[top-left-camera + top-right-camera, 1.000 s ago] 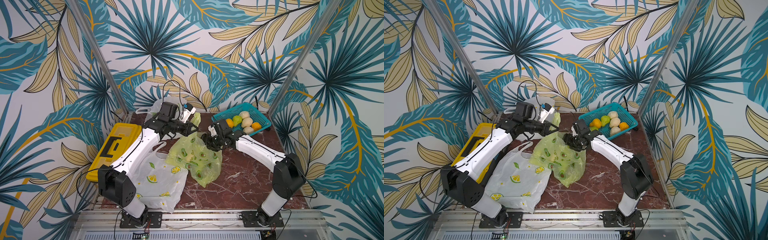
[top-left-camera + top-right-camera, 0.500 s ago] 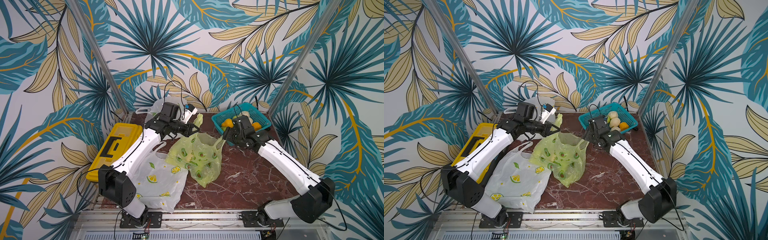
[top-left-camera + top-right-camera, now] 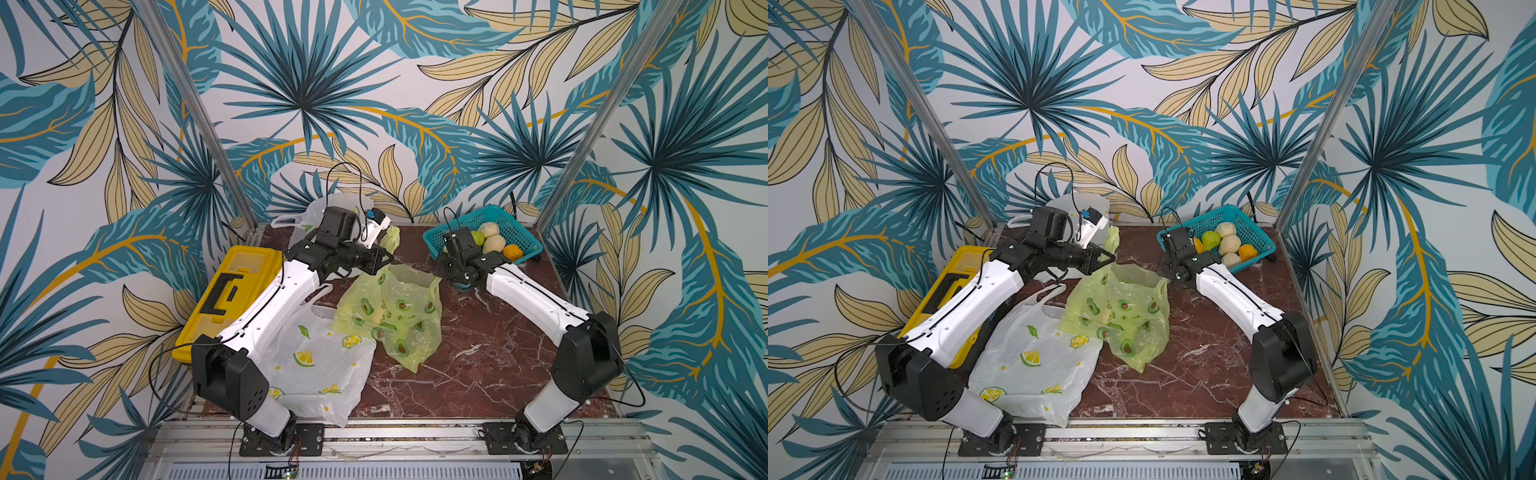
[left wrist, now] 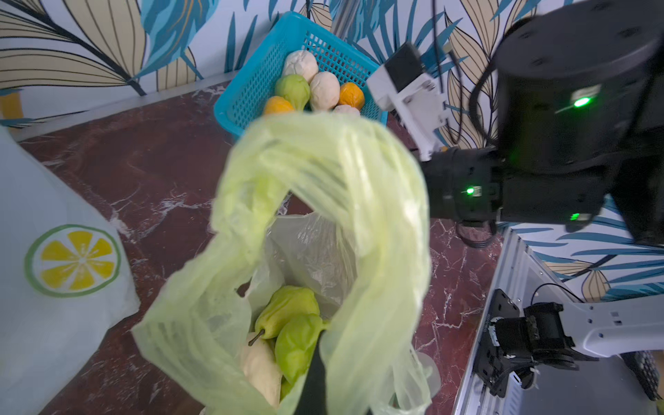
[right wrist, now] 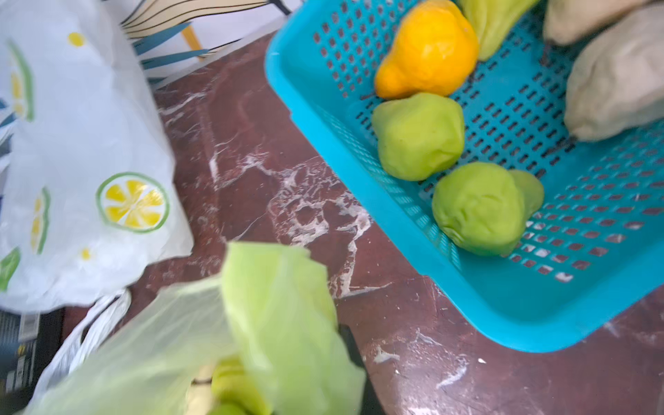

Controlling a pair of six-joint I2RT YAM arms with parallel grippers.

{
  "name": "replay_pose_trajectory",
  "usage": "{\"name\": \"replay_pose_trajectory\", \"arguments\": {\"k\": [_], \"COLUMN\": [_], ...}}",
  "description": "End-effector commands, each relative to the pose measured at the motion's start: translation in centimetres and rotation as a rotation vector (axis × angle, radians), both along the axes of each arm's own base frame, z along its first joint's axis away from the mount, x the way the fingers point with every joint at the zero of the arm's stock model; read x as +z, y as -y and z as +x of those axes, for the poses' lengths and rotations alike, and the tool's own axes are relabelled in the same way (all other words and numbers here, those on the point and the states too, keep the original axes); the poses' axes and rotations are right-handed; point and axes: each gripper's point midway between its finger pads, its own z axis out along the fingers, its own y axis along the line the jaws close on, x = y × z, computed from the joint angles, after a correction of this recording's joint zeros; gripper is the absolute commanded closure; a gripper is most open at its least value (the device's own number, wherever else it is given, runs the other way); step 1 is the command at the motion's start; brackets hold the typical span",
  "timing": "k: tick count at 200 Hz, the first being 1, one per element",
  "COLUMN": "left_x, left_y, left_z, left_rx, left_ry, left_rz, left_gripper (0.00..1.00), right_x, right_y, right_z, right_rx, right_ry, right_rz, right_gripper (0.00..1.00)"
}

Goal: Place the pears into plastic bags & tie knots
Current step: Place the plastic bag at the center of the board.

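The green avocado-print plastic bag [image 3: 395,316] lies mid-table with its mouth held wide. My left gripper [image 3: 384,258] is shut on its far-left handle. My right gripper [image 3: 441,272] is shut on the rim's right corner, and one dark finger [image 5: 354,345] shows beside the plastic. Inside the bag lie two green pears [image 4: 287,309] and a cream one [image 4: 262,366]. Several more pears, green [image 5: 418,136], orange [image 5: 427,50] and cream [image 3: 488,229], sit in the basket. A white lemon-print bag [image 3: 316,361] lies flat under my left arm. Knots are out of view.
The teal mesh basket [image 3: 521,226] stands at the back right, just behind my right gripper. A yellow toolbox [image 3: 237,286] lies along the left edge. Another white bag [image 3: 328,208] sits at the back behind my left wrist. Metal frame posts stand at both back corners.
My right gripper went from the bag's mouth out toward the basket, came back to the bag's right corner and closed on it. The left gripper kept hold of its handle.
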Motion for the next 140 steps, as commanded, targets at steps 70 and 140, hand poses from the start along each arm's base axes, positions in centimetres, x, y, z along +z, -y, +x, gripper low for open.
{"name": "replay_pose_trajectory", "arguments": {"k": [70,140], "left_x": [13.8,7.1], "left_y": [3.8,8.4], "left_z": [-9.6,-6.0], "left_rx": [-0.061,-0.1], "left_ry": [0.286,0.24], "left_rz": [-0.182,-0.198], "left_gripper": [1.0,1.0], "right_x": [17.8,8.7], "right_y": [0.7,5.1], "right_z": [-9.2,-6.4], "right_rx": [0.322,0.174], "right_ry": [0.205,0.05], "right_rz": [0.027,-0.005], "right_gripper": [0.94,0.85]}}
